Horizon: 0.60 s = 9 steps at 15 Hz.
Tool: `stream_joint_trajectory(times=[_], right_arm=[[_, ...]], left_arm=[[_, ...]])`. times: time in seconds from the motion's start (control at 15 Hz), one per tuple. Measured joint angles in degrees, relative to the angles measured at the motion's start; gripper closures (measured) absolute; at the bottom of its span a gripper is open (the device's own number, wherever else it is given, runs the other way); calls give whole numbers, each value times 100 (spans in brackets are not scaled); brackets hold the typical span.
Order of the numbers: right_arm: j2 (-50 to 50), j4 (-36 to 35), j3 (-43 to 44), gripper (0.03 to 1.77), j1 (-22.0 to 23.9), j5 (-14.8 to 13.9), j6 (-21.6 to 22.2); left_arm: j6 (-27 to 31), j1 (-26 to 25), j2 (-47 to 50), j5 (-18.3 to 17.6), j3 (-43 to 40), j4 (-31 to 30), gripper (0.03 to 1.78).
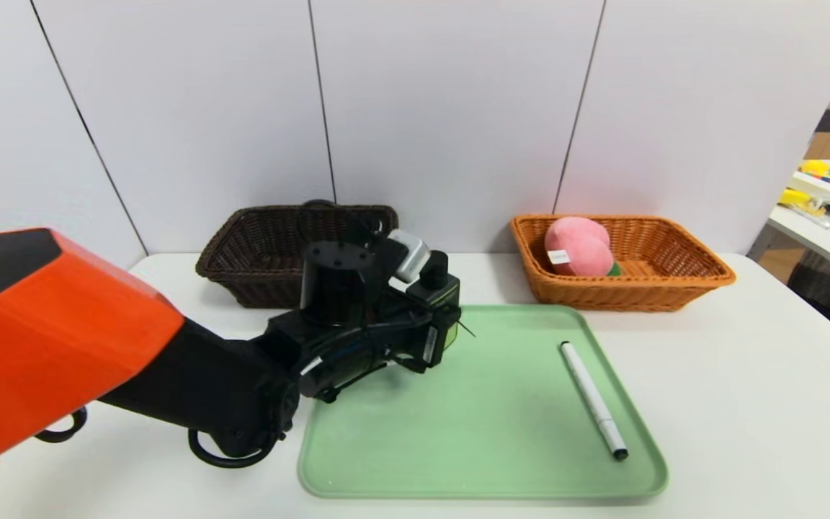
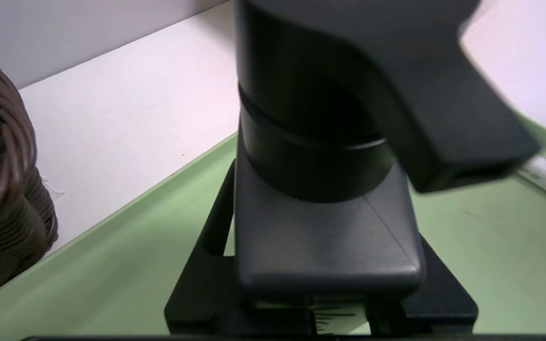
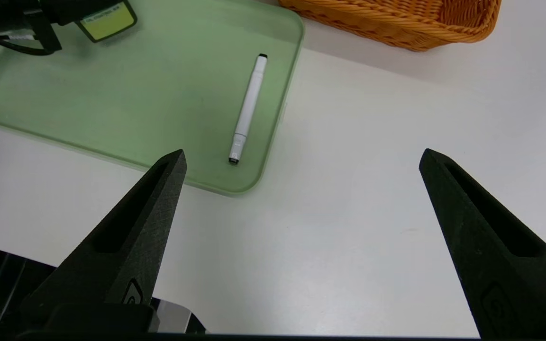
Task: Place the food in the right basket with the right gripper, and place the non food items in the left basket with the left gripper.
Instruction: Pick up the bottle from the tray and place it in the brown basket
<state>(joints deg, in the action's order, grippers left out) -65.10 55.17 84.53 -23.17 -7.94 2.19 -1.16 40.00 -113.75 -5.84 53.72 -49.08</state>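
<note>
- White table [image 1: 768,404], a flat top carrying everything below
- Green tray [image 1: 487,425], lying flat, clock centre in the head view
- Dark brown wicker basket [image 1: 264,282], upright at 10 o'clock
- Orange-tan wicker basket [image 1: 624,292], upright between 1 and 2 o'clock

Pink peach [image 1: 579,245] lies in orange basket [image 1: 624,295], black bottle [image 2: 325,232] gripped, marker [image 1: 591,396] traywise.

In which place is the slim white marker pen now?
In the head view, the slim white marker pen lies on the green tray, along its right edge.
</note>
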Motion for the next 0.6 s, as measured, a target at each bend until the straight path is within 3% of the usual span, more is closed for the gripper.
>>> stream_joint_trajectory(times=[0.4,0.6], right_arm=[[13,-9,-262,11,0,15,0],[-17,-29,-328,11,0,23,0]], left_arm=[[20,106,1254,37,1102,2005,119],[72,-158,1554,201,1749,2617,119]])
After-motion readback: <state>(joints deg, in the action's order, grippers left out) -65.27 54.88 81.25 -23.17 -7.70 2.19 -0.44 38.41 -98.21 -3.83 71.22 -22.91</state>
